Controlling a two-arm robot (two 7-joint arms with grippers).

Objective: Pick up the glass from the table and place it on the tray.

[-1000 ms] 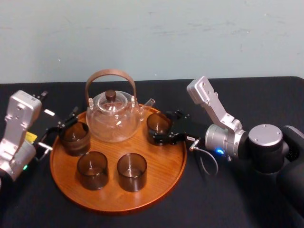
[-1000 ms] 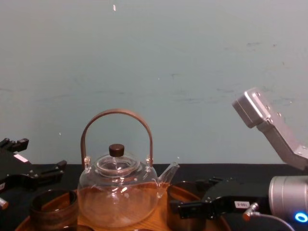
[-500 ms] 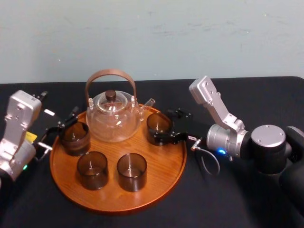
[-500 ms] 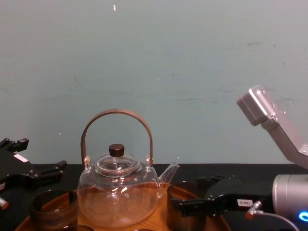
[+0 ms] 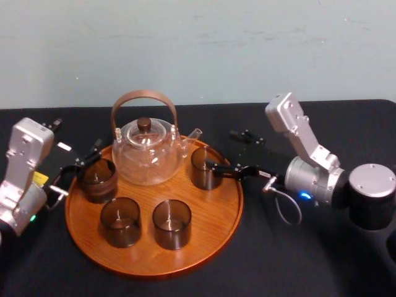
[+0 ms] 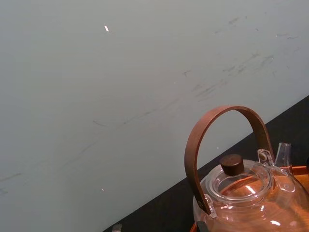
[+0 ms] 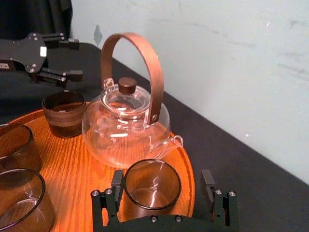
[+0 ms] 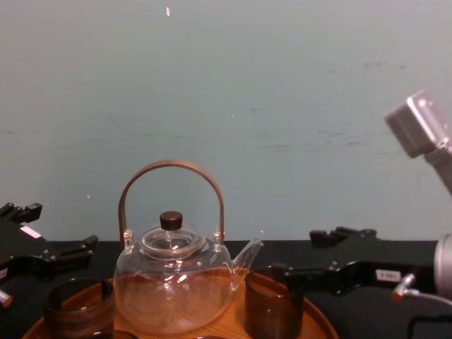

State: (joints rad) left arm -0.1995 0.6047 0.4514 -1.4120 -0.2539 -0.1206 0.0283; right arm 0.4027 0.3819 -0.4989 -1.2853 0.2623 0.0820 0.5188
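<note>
A brown-tinted glass (image 5: 205, 167) stands upright on the round orange-brown wooden tray (image 5: 213, 210), at its right side beside the teapot spout. My right gripper (image 5: 221, 148) is open and holds nothing, just to the right of the glass. In the right wrist view the glass (image 7: 152, 186) stands on the tray (image 7: 72, 154), level with the spread tips of the right gripper (image 7: 162, 180). The chest view has the glass (image 8: 273, 308) left of the gripper (image 8: 291, 253). My left gripper (image 5: 83, 158) is open at the tray's left edge.
A clear glass teapot (image 5: 147, 151) with a brown arched handle stands at the tray's back. Three more tinted glasses (image 5: 99, 179) (image 5: 120, 221) (image 5: 171, 224) stand on the tray. Black table surface (image 5: 291, 260) lies all around; a pale wall stands behind.
My right gripper has let go of the glass and drawn back to the right, its wrist higher. The glass stays upright on the tray. The left arm has not moved.
</note>
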